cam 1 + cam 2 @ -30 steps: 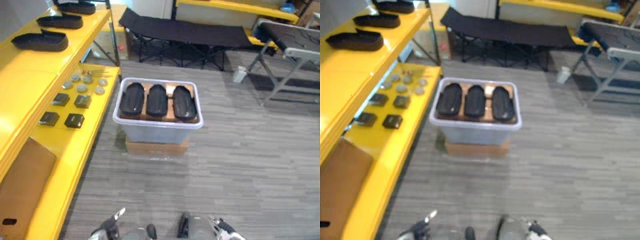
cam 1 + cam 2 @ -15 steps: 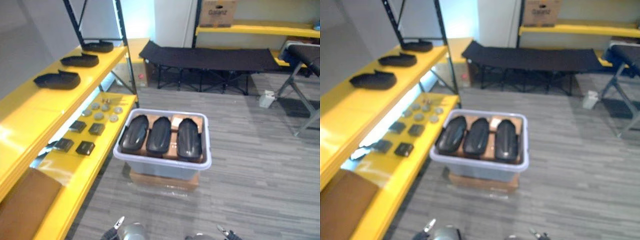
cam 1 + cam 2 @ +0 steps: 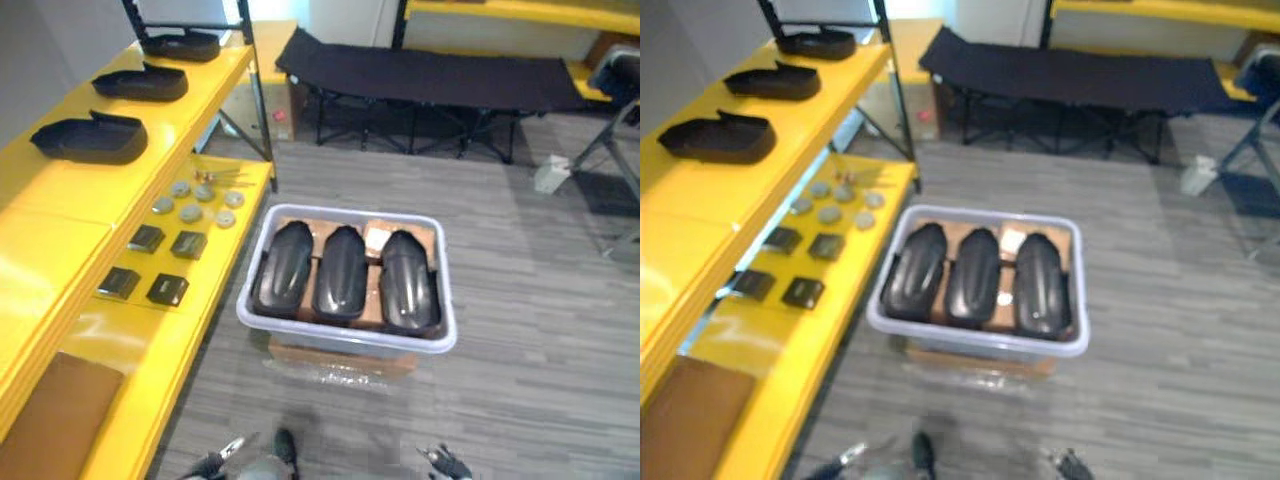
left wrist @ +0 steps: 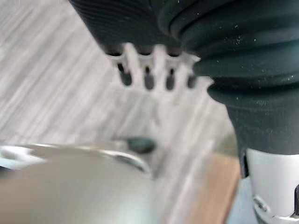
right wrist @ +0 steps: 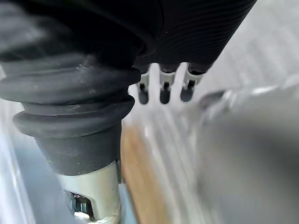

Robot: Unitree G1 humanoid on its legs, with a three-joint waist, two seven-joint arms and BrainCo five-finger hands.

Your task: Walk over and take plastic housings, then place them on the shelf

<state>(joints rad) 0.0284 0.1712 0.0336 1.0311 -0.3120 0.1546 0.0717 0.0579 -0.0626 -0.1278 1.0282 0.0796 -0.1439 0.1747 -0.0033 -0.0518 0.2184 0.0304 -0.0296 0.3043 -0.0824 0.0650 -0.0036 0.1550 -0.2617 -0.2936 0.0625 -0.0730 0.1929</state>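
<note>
Three black plastic housings lie side by side, left (image 3: 283, 270), middle (image 3: 340, 272) and right (image 3: 408, 280), in a pale grey bin (image 3: 345, 340) on the floor ahead of me. Three more housings (image 3: 85, 137) rest along the upper level of the yellow shelf (image 3: 60, 200) on my left. My left hand (image 4: 147, 70) hangs low over the floor with straight fingers and nothing in them. My right hand (image 5: 161, 86) hangs the same way, also holding nothing. Both hands are well short of the bin.
The bin stands on a flat cardboard box (image 3: 340, 357). The lower shelf level carries grey discs (image 3: 195, 200), small black square parts (image 3: 150, 265) and a brown cardboard sheet (image 3: 50, 420). A black folding cot (image 3: 430, 75) stands behind the bin, and grey floor lies to the right.
The whole picture has shifted as the camera moved; the bin now looks nearer and larger. Nothing in the bin or on the shelf has moved.
</note>
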